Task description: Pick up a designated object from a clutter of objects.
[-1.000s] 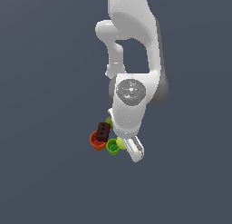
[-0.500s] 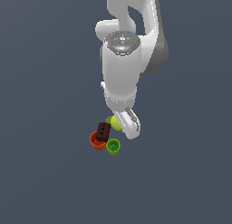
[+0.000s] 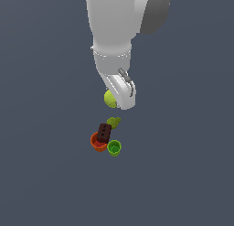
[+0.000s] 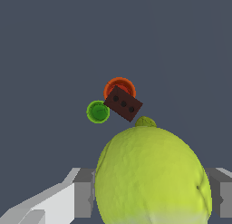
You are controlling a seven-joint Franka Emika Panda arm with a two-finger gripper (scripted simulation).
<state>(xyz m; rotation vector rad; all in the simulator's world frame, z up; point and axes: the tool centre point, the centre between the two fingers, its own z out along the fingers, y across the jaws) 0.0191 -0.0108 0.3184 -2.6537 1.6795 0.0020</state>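
Gripping the yellow-green ball [image 4: 152, 175] between them, the jaws of the gripper [image 3: 119, 98] are clamped on its two sides, and the ball hangs in the air well above the rest of the clutter on the grey surface [image 3: 50, 174]. Below it, the dark brown studded block [image 3: 104, 132] lies tilted across the rim of the orange-red bowl [image 3: 97, 143], covering part of its hollow. The green cup [image 3: 114, 147] stands just beside the bowl with nothing visible inside it, while the olive-green lump [image 3: 114, 122] sits near the block's far end.
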